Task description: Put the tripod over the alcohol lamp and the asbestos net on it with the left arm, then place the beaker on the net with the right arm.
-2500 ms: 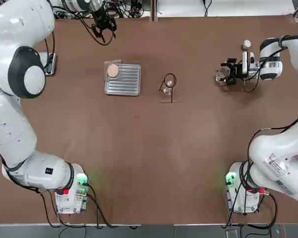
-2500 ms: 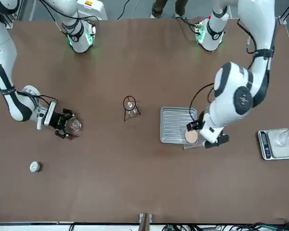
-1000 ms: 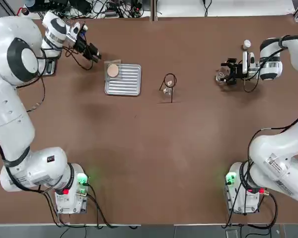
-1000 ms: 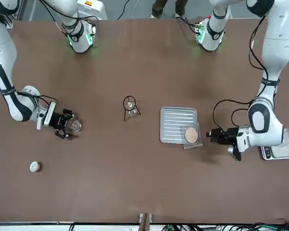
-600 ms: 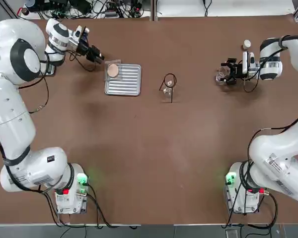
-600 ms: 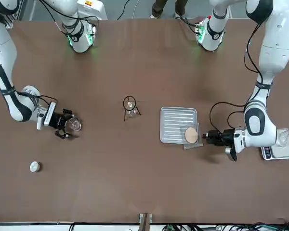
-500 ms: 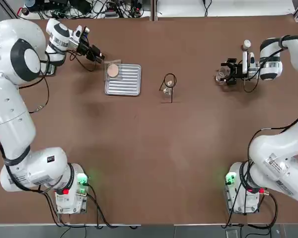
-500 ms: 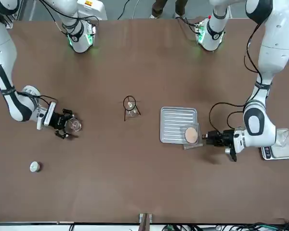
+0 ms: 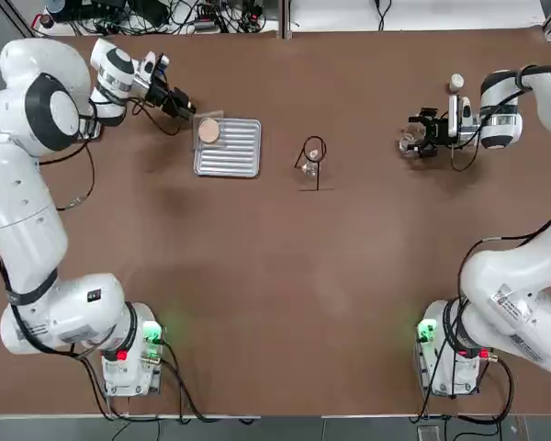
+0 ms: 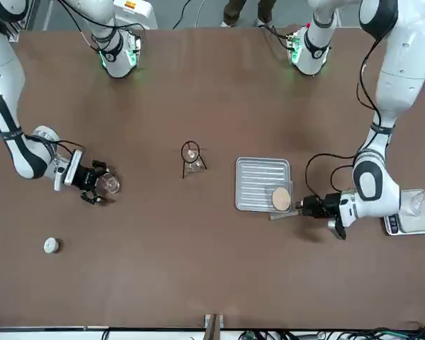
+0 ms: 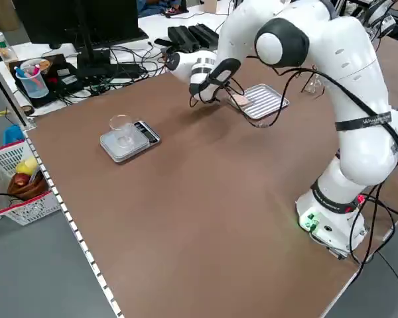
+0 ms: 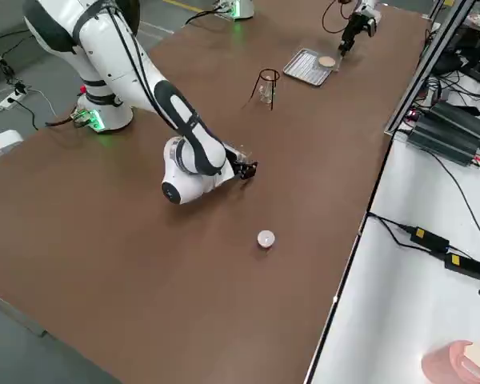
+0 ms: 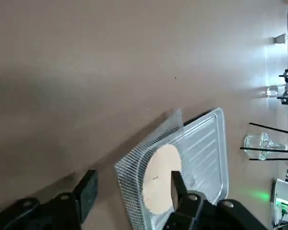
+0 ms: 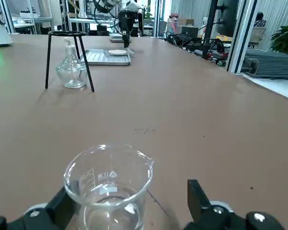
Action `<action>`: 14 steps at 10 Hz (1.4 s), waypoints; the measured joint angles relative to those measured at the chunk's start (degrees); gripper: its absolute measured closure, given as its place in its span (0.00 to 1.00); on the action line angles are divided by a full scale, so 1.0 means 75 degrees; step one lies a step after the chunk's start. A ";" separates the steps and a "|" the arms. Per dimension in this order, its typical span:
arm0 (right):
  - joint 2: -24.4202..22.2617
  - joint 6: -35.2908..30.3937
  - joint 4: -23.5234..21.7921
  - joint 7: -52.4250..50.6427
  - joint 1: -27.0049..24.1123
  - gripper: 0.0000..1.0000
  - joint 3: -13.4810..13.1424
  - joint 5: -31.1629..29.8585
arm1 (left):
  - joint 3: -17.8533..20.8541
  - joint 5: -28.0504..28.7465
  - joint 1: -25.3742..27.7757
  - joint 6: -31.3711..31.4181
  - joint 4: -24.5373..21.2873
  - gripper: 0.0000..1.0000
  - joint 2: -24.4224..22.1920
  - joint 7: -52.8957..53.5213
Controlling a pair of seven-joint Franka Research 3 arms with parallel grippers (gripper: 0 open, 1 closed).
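Observation:
The black wire tripod [image 9: 313, 150] stands over the alcohol lamp [image 9: 310, 167] at mid-table. The asbestos net [image 9: 208, 131], grey mesh with a tan disc, lies on the far-left corner of the ribbed tray [image 9: 228, 147]. My left gripper [image 9: 185, 108] is low at the net's outer corner. In the left wrist view it is open, and the edge of the net [image 13: 134, 163] lies between its fingers [image 13: 86, 188]. The beaker [image 14: 108, 189] stands on the table between the open fingers of my right gripper [image 9: 421, 133], with a gap on one side.
A small white cap [image 9: 456, 83] sits beyond the right gripper. A scale [image 10: 404, 212] with a glass dish stands at the table's left edge, behind the left wrist. Cables and equipment line the far edge.
The left gripper has come down toward the net and now reaches its corner. The right arm and the beaker have not moved.

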 joint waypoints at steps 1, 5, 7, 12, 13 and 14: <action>0.0000 0.0000 0.0000 0.0000 0.0000 0.00 0.0000 0.0000 | -0.0005 -0.0001 -0.0090 0.0102 0.0000 0.31 0.0023 0.0000; 0.0001 -0.0003 0.0000 0.0000 -0.0002 0.00 0.0000 0.0003 | -0.0005 -0.0003 -0.0139 0.0180 0.0001 0.37 0.0079 0.0000; 0.0001 -0.0005 0.0000 0.0001 -0.0002 0.00 0.0000 0.0004 | -0.0005 -0.0003 -0.0140 0.0181 0.0005 0.48 0.0079 0.0000; 0.0001 -0.0008 0.0000 0.0001 -0.0002 0.00 0.0000 0.0007 | -0.0005 -0.0003 -0.0130 0.0191 0.0038 0.85 0.0079 0.0000; 0.0001 -0.0009 0.0000 0.0001 -0.0002 0.00 0.0000 0.0007 | -0.0005 -0.0003 -0.0124 0.0192 0.0049 0.91 0.0079 0.0000; 0.0001 -0.0012 0.0000 0.0001 -0.0002 0.01 0.0000 0.0007 | -0.0005 -0.0003 -0.0125 0.0192 0.0070 0.97 0.0078 -0.0010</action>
